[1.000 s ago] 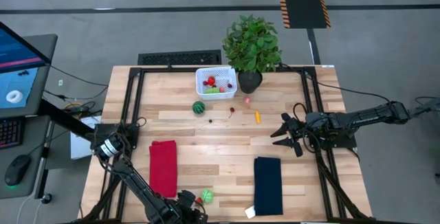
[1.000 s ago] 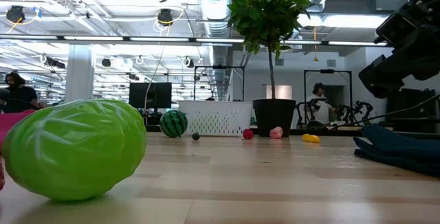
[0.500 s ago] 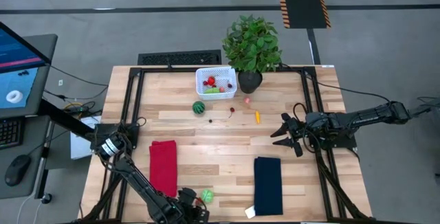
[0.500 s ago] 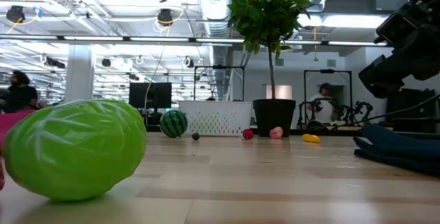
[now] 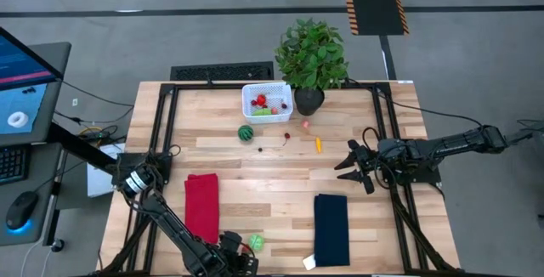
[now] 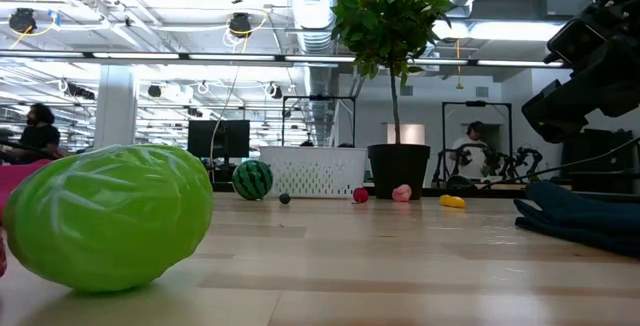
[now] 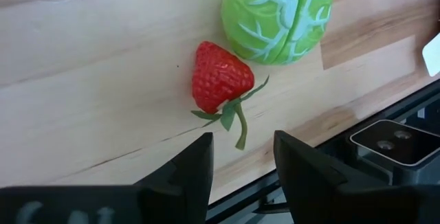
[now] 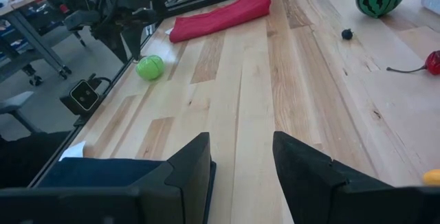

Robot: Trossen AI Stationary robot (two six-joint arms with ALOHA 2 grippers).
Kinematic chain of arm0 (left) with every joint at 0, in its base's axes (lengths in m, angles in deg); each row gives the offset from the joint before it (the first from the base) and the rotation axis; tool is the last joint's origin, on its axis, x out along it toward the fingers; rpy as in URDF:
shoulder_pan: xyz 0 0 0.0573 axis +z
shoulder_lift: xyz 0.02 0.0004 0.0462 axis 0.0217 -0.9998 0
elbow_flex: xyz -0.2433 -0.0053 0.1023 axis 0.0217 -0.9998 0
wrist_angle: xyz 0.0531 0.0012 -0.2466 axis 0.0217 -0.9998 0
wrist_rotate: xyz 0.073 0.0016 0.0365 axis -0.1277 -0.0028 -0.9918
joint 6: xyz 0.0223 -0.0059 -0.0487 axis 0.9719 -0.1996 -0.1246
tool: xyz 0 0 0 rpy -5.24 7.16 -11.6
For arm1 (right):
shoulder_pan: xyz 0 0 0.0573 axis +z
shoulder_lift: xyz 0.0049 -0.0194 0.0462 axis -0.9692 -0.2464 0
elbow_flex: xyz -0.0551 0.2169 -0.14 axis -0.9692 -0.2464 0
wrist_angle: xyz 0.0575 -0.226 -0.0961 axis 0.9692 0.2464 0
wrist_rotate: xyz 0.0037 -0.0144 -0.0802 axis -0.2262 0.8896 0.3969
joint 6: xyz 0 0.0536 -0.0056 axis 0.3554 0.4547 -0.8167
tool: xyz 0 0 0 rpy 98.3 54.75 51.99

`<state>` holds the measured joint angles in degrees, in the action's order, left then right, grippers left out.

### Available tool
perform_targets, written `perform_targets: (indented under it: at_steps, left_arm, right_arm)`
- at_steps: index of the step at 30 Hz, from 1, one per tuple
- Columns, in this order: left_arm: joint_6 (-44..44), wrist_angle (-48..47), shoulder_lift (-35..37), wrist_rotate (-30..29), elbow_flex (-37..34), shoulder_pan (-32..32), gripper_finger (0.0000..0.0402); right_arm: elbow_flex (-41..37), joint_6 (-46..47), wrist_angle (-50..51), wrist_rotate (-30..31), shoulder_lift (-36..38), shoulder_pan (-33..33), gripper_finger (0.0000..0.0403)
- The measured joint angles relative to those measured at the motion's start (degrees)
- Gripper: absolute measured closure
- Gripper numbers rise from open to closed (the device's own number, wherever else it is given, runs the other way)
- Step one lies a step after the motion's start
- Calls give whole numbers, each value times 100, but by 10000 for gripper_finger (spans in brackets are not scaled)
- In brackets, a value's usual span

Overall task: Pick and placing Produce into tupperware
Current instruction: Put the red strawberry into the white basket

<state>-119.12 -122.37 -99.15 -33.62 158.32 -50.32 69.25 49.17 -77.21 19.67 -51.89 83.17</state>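
Between my two fingers the gap is free, and bare table (image 7: 89, 107) lies ahead up to the strawberry (image 7: 216, 76). The green cabbage (image 7: 277, 18) touches it on the far side, blocking that way. The table edge rail (image 7: 385, 124) runs close by, with the low camera (image 7: 395, 141) mounted there
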Motion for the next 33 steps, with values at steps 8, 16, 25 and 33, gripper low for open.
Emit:
perform_targets:
  at_steps: [8, 16, 25, 33]
  left_arm:
    - [-84, 10, -3, 12, 0, 22, 260]
    - [-47, 30, -131, 156, -7, 76, 260]
    - [-83, 111, -174, 264, -4, 146, 261]
    - [-131, 164, -174, 223, -4, 149, 322]
  right_arm:
    - [0, 0, 0, 0, 0, 1, 221]
    - [0, -1, 0, 0, 0, 1, 221]
    - [0, 0, 0, 0, 0, 1, 221]
    - [0, 0, 0, 0, 0, 1, 221]
